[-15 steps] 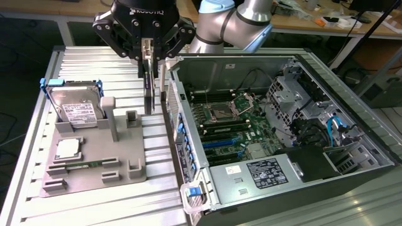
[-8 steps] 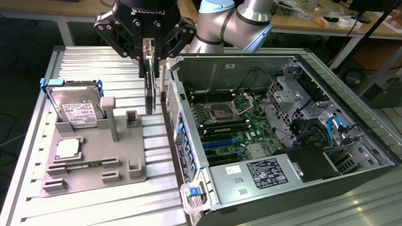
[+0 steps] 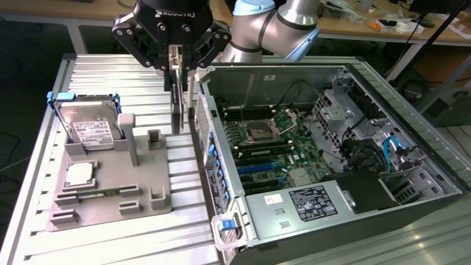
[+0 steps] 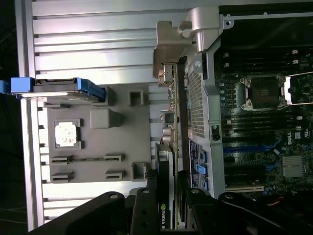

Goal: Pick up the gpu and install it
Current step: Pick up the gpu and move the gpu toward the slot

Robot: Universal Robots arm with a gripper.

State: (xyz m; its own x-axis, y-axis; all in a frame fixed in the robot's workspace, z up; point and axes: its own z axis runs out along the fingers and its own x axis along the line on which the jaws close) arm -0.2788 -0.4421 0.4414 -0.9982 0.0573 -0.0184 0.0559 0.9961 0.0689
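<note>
My gripper [image 3: 178, 67] is shut on the gpu [image 3: 177, 110], a thin dark card that hangs upright and edge-on from the fingers. The card is in the air above the gap between the grey holder tray [image 3: 110, 207] and the outer wall of the open computer case [image 3: 220, 182]. In the wrist view the gpu [image 4: 169, 132] runs away from my gripper [image 4: 167, 198], and its silvery bracket [image 4: 168, 54] is at the far end, just outside the case wall [image 4: 205, 98]. The motherboard's blue slots [image 3: 257, 168] lie inside the case, apart from the card.
The tray holds a silver hard drive in a blue frame [image 3: 88, 124], a processor chip [image 3: 79, 174] and a narrow memory stick [image 4: 88, 158]. The case's drive cage and cables [image 3: 383, 149] fill the exterior view's right. Ribbed metal table [image 3: 110, 72] surrounds the tray.
</note>
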